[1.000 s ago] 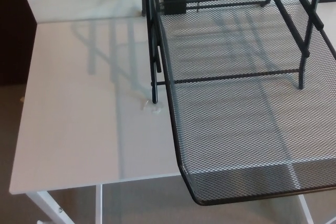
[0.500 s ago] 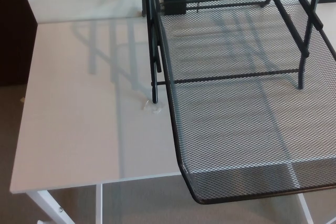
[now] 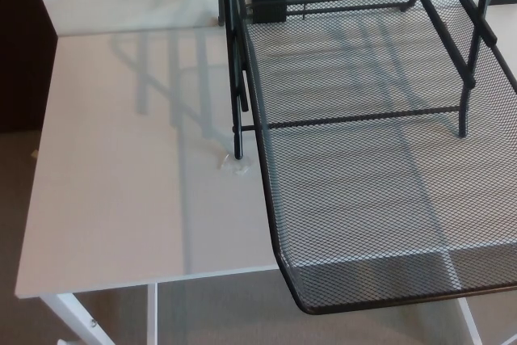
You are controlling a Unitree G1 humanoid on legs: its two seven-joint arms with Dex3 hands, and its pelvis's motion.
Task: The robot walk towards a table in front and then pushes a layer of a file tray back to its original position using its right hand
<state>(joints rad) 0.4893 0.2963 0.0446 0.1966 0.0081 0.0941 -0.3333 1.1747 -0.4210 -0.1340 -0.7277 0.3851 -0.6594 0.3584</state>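
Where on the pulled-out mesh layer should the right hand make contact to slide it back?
Probably the front rim of the mesh layer, approached from the near side. It overhangs the table edge toward the robot, giving a lip to push against.

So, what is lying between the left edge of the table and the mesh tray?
Only a small pale scrap on the white table top, crossed by shadows, lies left of the mesh tray in the head view.

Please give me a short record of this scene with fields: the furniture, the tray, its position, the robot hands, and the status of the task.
surface: white table, white legs visible below its front edge
object: black mesh file tray layer on a black wire frame
layer position: pulled out, its front rim overhangs the table's front edge
small item: pale scrap at the foot of the frame's post
robot hands: neither in view
task status: layer not yet pushed back
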